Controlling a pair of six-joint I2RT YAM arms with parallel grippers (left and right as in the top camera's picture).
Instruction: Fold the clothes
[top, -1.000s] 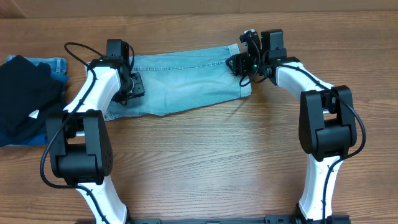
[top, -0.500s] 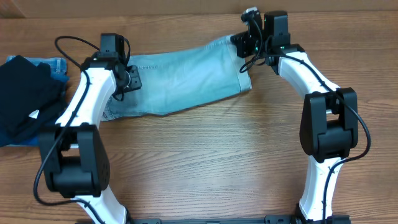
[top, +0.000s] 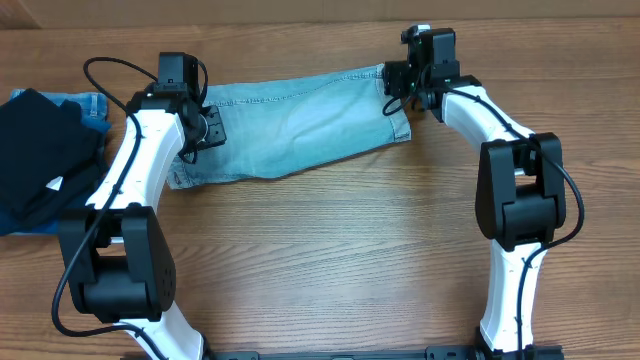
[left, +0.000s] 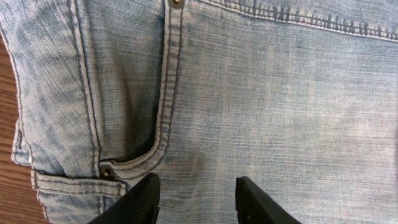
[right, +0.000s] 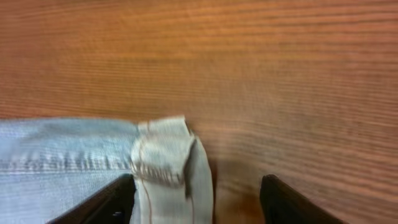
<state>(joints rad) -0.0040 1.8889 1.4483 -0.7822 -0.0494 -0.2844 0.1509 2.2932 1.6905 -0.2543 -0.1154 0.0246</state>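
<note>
The clothes, pale blue denim shorts, lie folded lengthwise across the far part of the table, waistband at the left and cuffed hem at the right. My left gripper hovers over the waistband end. In the left wrist view it is open, with flat denim and a pocket seam beneath the jaws. My right gripper is at the far corner of the cuff. The right wrist view shows it open, the turned-up cuff lying loose beside its left finger.
A black garment with a small white tag lies on darker blue folded denim at the table's left edge. Bare wooden table stretches in front of the shorts, between the two arm bases.
The right gripper moved toward the table's far edge and the left one rose. The right end of the shorts slid a little to the right.
</note>
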